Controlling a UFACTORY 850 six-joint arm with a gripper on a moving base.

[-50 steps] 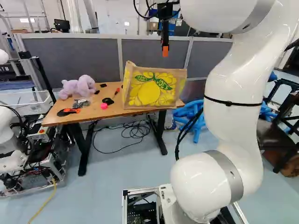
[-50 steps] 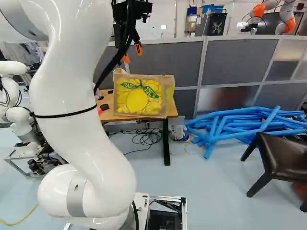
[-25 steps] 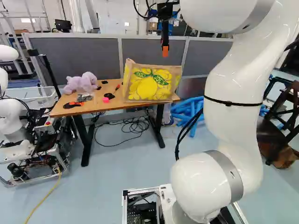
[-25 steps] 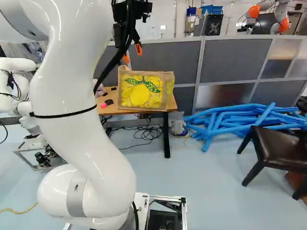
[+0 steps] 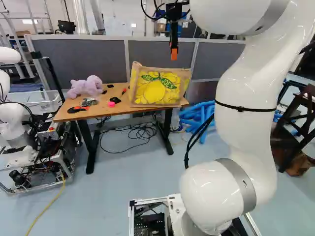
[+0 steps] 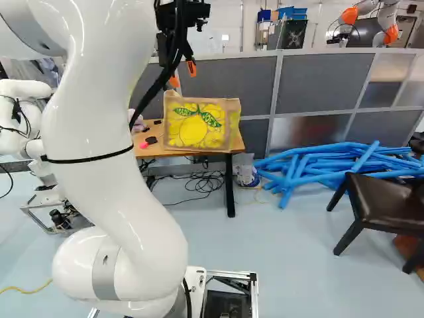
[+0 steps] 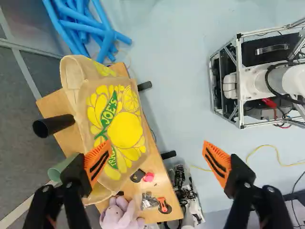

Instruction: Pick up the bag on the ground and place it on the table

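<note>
The tan bag with a yellow lemon print (image 5: 158, 91) stands upright on the wooden table (image 5: 69, 115), close to its right end in the left base view. High up in the right base view is my gripper (image 6: 183, 74), its orange pads apart. From the wrist, the bag (image 7: 125, 130) lies far below, partly behind one finger, and nothing is between the two fingers of the open gripper (image 7: 157, 162). No contact between gripper and bag is visible.
A purple plush toy (image 5: 86, 86), a black-and-orange tool and small items share the tabletop. Blue foam tubes (image 6: 311, 165) lie on the floor, near a dark chair (image 6: 384, 209). Another robot (image 5: 15, 123) stands left of the table; grey partitions are behind it.
The base has moved, shifting the table and surroundings slightly in both base views, mostly in the earlier half second. My arm keeps its pose; the bag stays on the table.
</note>
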